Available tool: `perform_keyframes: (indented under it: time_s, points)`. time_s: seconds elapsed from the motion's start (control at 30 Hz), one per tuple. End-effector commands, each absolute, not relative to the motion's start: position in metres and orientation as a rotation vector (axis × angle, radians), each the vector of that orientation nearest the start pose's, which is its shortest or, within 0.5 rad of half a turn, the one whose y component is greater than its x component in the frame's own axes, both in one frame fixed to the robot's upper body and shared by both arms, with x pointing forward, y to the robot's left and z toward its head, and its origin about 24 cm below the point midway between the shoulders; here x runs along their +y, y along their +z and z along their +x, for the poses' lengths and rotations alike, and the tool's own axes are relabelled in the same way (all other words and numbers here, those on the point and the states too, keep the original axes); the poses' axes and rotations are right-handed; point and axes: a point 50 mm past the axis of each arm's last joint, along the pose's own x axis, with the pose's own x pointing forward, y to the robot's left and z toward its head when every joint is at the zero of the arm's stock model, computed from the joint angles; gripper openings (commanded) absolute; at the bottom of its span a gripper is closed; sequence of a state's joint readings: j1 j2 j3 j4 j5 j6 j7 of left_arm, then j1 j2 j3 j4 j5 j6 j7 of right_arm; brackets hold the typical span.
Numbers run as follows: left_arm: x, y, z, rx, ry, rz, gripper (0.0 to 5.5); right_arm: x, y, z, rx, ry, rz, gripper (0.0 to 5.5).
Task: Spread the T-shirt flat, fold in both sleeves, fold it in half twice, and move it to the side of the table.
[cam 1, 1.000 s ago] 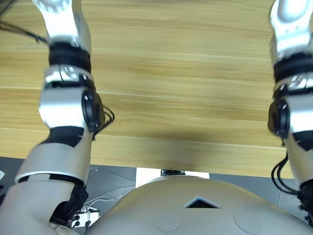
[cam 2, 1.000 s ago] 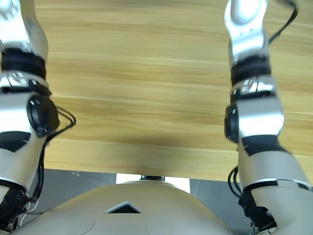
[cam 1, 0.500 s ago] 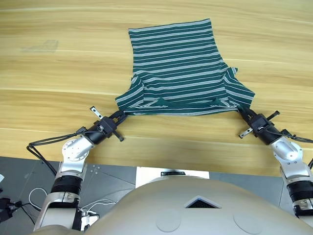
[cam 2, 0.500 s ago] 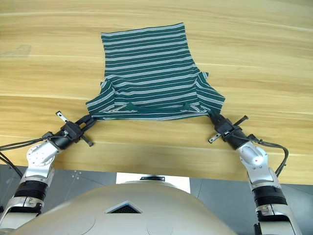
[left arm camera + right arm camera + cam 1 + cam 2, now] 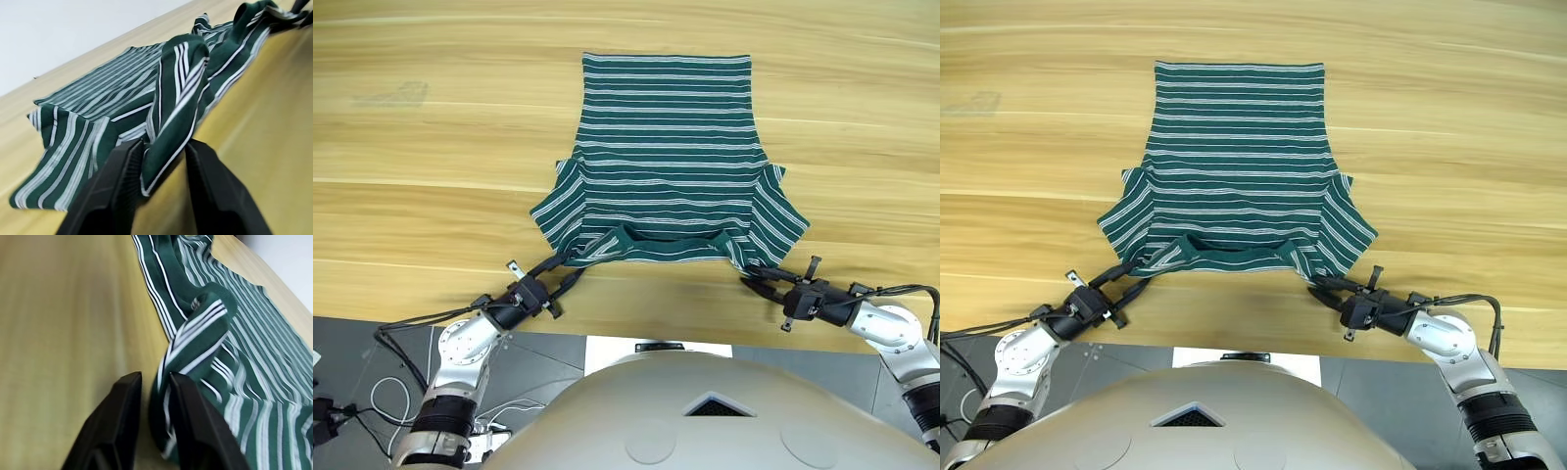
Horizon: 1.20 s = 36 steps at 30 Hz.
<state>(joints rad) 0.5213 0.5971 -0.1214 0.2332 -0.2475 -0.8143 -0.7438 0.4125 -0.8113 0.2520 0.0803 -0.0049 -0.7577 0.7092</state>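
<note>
T-shirt (image 5: pixel 666 147) on the table (image 5: pixel 431 147), green with white stripes. It sits centred, with its long axis running straight away from the robot: hem far, collar (image 5: pixel 666 243) near. The body looks fairly smooth. Left sleeve (image 5: pixel 551 204) and right sleeve (image 5: pixel 785 211) flare out but sit bunched close to the body, so the spreading looks not quite finished. Now the relation that matters: the whole shirt lies ahead of and between the two grippers, each at its own shoulder corner. Left gripper (image 5: pixel 570 277) is opening around a fold of cloth at the left shoulder, fabric loose between its fingers. Right gripper (image 5: pixel 749 280) is opening at the right shoulder the same way. Both sit low, just inside the table's near edge, so I'd judge there's little room to draw backward. Outward looks the freer way to tension the cloth.
</note>
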Motion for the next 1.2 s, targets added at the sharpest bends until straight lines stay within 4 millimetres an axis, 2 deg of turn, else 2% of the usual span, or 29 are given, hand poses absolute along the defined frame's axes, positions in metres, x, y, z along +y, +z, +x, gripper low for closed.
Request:
perform_keyframes:
  time_s: [0.03, 0.1, 0.2, 0.27, 0.33, 0.4, 0.43, 0.47, 0.53, 0.7, 0.8, 0.9, 1.0, 1.2]
  points:
    - [0.236, 0.000, 0.072, 0.108, -0.825, 0.147, 2.23, -0.219, 0.017, 0.115, 0.096, 1.210, -0.616, 1.80]
    - [0.246, -0.001, 0.066, 0.115, -0.773, 0.089, 2.50, -0.223, 0.018, 0.121, 0.100, 1.177, -0.620, 2.11]
    - [0.274, -0.004, 0.071, 0.143, -0.658, 0.129, 2.94, -0.244, 0.029, 0.141, 0.075, 1.034, -0.648, 2.61]
    - [0.287, 0.003, 0.075, 0.110, -0.604, 0.124, 3.26, -0.257, 0.041, 0.150, 0.037, 0.945, -0.614, 2.89]
    - [0.296, 0.015, 0.083, 0.036, -0.557, 0.092, 3.55, -0.269, 0.053, 0.157, -0.011, 0.853, -0.562, 2.89]
    - [0.300, 0.027, 0.101, -0.066, -0.509, 0.042, 3.60, -0.277, 0.058, 0.169, -0.052, 0.773, -0.491, 2.89]
    - [0.298, 0.033, 0.120, -0.114, -0.475, 0.015, 3.60, -0.275, 0.056, 0.176, -0.064, 0.753, -0.463, 2.89]
    - [0.289, 0.037, 0.139, -0.147, -0.482, 0.004, 3.60, -0.266, 0.051, 0.184, -0.067, 0.768, -0.443, 2.89]
    - [0.271, 0.040, 0.164, -0.145, -0.507, 0.024, 3.60, -0.246, 0.042, 0.196, -0.063, 0.822, -0.449, 2.89]
    - [0.212, 0.019, 0.220, 0.006, -0.563, 0.143, 3.60, -0.169, 0.013, 0.209, -0.053, 0.991, -0.487, 2.89]
    - [0.201, 0.009, 0.239, 0.101, -0.504, 0.190, 3.60, -0.146, 0.007, 0.214, -0.046, 0.987, -0.498, 2.89]
    - [0.201, 0.001, 0.236, 0.172, -0.453, 0.234, 3.60, -0.137, 0.009, 0.219, -0.026, 0.910, -0.501, 2.89]
    - [0.203, -0.006, 0.221, 0.224, -0.412, 0.260, 3.60, -0.137, 0.016, 0.214, -0.011, 0.844, -0.498, 2.89]
    - [0.229, -0.010, 0.182, 0.338, -0.256, 0.221, 3.60, -0.158, 0.023, 0.180, 0.109, 0.796, -0.574, 2.89]
